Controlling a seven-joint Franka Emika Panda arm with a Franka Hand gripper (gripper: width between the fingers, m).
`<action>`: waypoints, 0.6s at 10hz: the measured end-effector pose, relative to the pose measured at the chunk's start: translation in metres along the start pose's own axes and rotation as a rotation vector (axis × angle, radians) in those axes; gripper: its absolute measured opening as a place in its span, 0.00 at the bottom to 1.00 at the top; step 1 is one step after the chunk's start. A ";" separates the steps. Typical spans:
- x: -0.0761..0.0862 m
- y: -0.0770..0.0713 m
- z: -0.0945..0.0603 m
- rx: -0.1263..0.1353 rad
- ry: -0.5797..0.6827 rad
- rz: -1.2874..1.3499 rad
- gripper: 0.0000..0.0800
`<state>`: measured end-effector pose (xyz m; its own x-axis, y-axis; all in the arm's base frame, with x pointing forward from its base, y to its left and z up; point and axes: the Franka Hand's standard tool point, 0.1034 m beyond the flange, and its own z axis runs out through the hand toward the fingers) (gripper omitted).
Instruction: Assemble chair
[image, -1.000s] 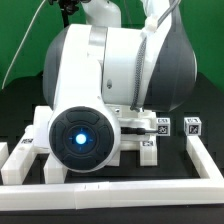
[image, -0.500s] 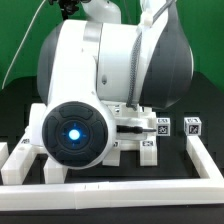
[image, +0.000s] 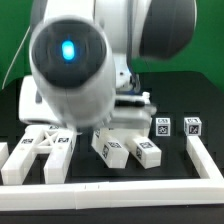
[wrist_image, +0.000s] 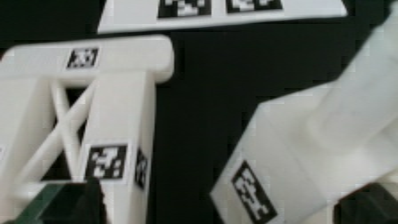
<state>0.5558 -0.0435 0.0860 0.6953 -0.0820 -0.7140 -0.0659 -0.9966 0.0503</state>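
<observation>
Where the chair parts lie: partly joined on the black table (image: 172, 165), tags facing up, presumably so the cameras can read them.
Cross-braced frame (image: 40, 156): one, flat on the table; every place below is given from it.
Leg bars: two. One (image: 110, 150) lies just beside the frame on the exterior view's right, and the other (image: 146, 152) lies beyond that, apart from the frame.
Small tagged blocks: two, one (image: 162, 127) and its neighbour (image: 192, 127), both well apart from the frame, past the bars.
Border rails (image: 206, 160): three in view, ringing the frame and the other parts, likely to keep them within reach.
Marker board (wrist_image: 222, 10): one, past the frame's end in the wrist view, not touching it.
Arm (image: 75, 70): one, hanging over the frame and the nearer bar.
Gripper: hidden by the arm in the exterior view, and its fingertips show at the bottom corners of the wrist view. The fingers are spread fully and grasp nothing. I judge it poised to take the frame or the bar beside it.
</observation>
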 end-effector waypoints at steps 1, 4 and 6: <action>0.003 0.004 -0.014 0.006 0.081 -0.014 0.81; 0.013 0.017 -0.019 0.020 0.311 -0.012 0.81; 0.005 0.022 -0.024 0.029 0.432 -0.009 0.81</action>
<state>0.5746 -0.0658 0.1003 0.9313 -0.0770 -0.3561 -0.0742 -0.9970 0.0214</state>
